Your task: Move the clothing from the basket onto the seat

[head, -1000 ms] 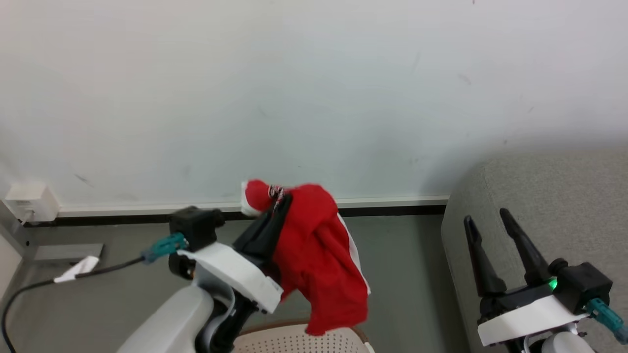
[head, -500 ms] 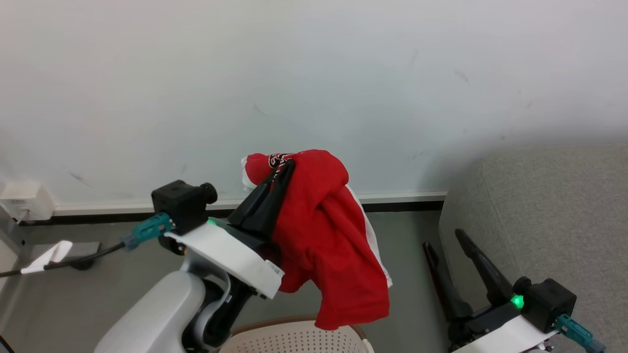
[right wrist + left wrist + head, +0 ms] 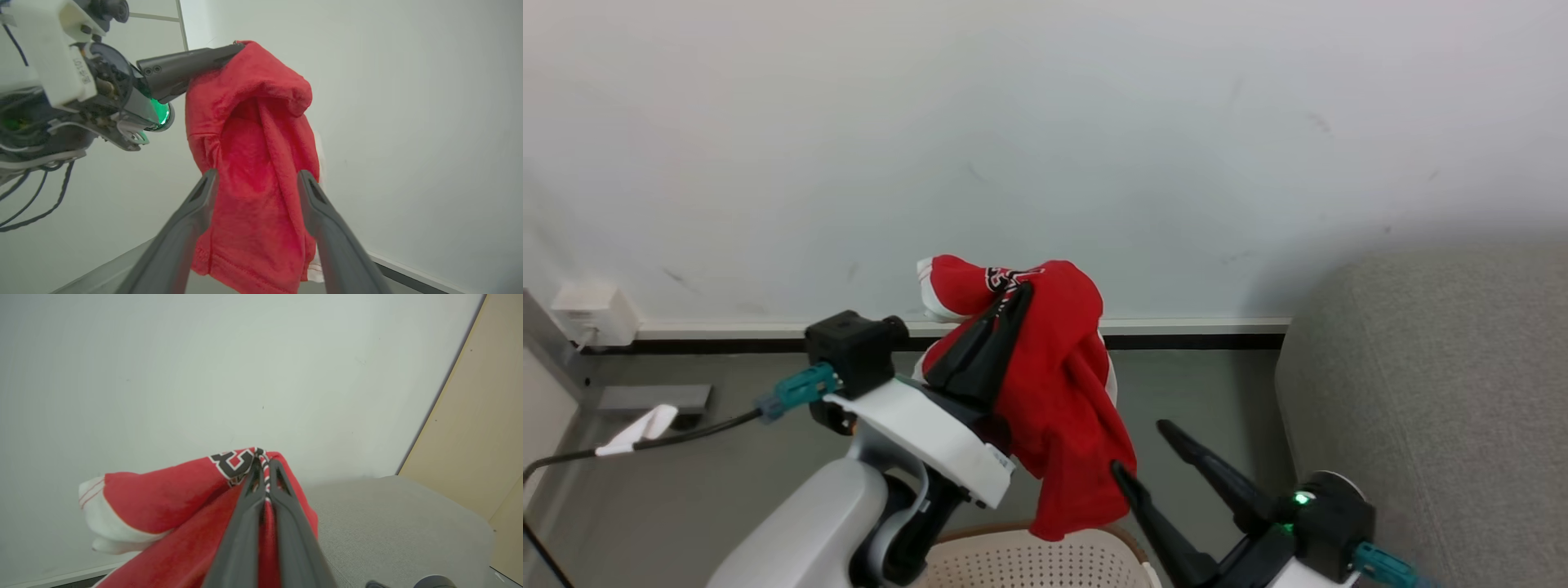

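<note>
Head view: my left gripper [image 3: 1021,292] is clamped on a red garment [image 3: 1062,392], held above the basket [image 3: 1029,563]; my right gripper [image 3: 1138,445] gapes just beside its hanging hem. Transfer underway, I judge: next my right gripper closes on the hem and my left releases.

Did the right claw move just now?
Yes. The right claw swung left, away from the front of the sofa and toward the hanging red shirt. It is open.

Basket [image 3: 1029,563] cut off by bottom edge; seat [image 3: 1437,392] cut by right edge.
</note>
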Motion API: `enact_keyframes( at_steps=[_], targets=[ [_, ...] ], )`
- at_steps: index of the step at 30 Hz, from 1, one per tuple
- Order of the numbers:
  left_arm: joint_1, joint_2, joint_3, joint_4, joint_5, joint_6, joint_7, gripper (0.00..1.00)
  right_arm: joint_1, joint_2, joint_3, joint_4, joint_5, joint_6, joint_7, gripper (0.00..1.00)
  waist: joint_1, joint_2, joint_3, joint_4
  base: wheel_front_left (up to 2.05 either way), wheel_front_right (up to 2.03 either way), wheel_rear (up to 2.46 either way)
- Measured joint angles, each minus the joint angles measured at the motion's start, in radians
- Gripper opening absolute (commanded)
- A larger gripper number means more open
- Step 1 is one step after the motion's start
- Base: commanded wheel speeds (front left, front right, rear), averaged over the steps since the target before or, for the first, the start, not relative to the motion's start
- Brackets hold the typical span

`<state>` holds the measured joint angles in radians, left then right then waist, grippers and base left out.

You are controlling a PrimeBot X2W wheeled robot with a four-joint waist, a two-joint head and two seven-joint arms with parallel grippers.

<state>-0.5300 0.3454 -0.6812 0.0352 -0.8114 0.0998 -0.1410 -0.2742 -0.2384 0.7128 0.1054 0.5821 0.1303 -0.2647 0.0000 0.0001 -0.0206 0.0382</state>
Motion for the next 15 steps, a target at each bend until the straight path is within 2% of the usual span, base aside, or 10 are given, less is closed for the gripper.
enact_keyframes(
  at_steps=[11,15],
  targets=[
    [-0.014,-0.067,-0.063,0.057,0.000,-0.030,0.000,0.00,-0.149,0.032,0.175,0.181,0.027,0.000,0.000,1.00,0.0000,0.0000,-0.004,0.081,0.00,0.00,0.00],
    [-0.016,-0.089,-0.082,0.069,0.000,-0.040,0.001,0.00,-0.188,0.050,0.194,0.255,0.016,0.000,0.000,1.00,0.0000,0.0000,-0.006,0.114,0.00,0.00,0.00]
  ],
)
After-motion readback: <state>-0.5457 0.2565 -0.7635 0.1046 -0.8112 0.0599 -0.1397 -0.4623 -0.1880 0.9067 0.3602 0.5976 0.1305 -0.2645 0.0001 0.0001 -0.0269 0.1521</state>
